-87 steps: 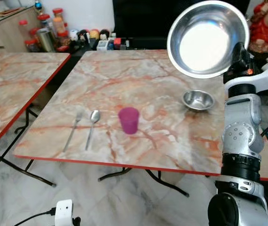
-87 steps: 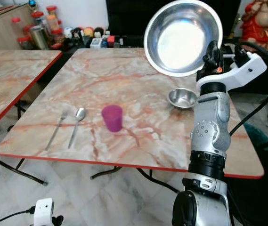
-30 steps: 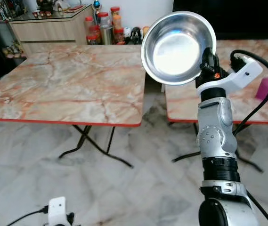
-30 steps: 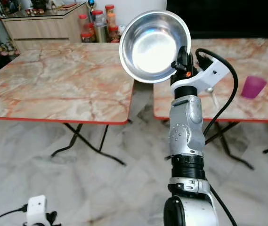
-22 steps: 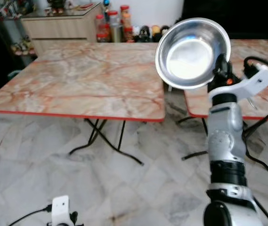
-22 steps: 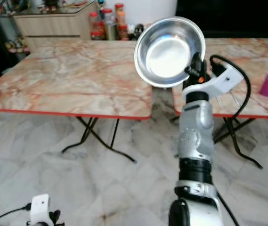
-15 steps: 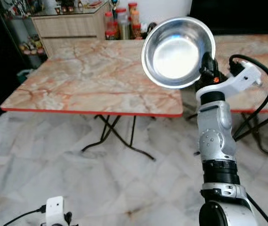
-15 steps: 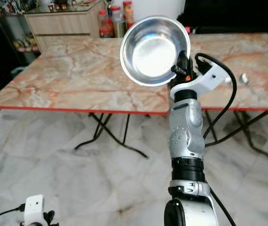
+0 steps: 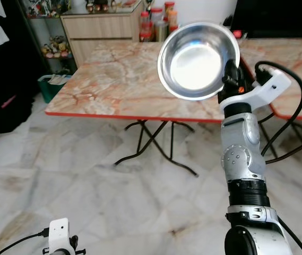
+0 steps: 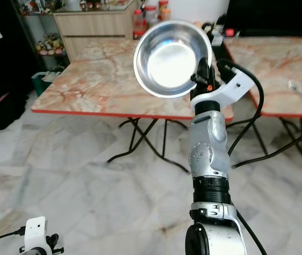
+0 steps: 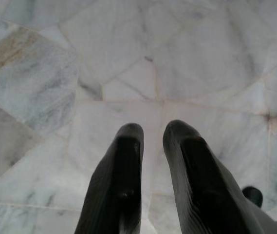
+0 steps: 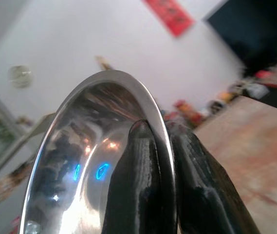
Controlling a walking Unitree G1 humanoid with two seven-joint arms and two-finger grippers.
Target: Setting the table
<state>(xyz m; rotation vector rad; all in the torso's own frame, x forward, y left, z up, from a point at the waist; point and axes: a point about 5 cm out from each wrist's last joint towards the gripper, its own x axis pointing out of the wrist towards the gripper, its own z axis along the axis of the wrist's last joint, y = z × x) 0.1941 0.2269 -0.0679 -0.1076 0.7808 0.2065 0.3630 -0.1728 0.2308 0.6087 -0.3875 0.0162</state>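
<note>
Left eye view: a round, shiny stainless-steel bowl [image 9: 198,60] is held up high in front of the camera by the right gripper [image 9: 229,79] at the top of the raised silver right arm [image 9: 242,159]. The bowl is tilted on edge, its hollow facing the camera. In the right wrist view the two black fingers [image 12: 143,180] are seen closed on the bowl's rim, one on the inside and one on the outside.

Behind the bowl, a marble-patterned bench with a red edge [image 9: 124,85] is seen standing on black folding legs over the pale marble floor [image 9: 87,175]. A second bench of the same kind [image 10: 278,58] stands just beside it on the right, and a fork and a spoon [image 10: 299,85] lie on it near its edge.

The left gripper [image 11: 153,134] hangs low over the floor tiles, its fingers slightly parted with a narrow gap between them and nothing held.
</note>
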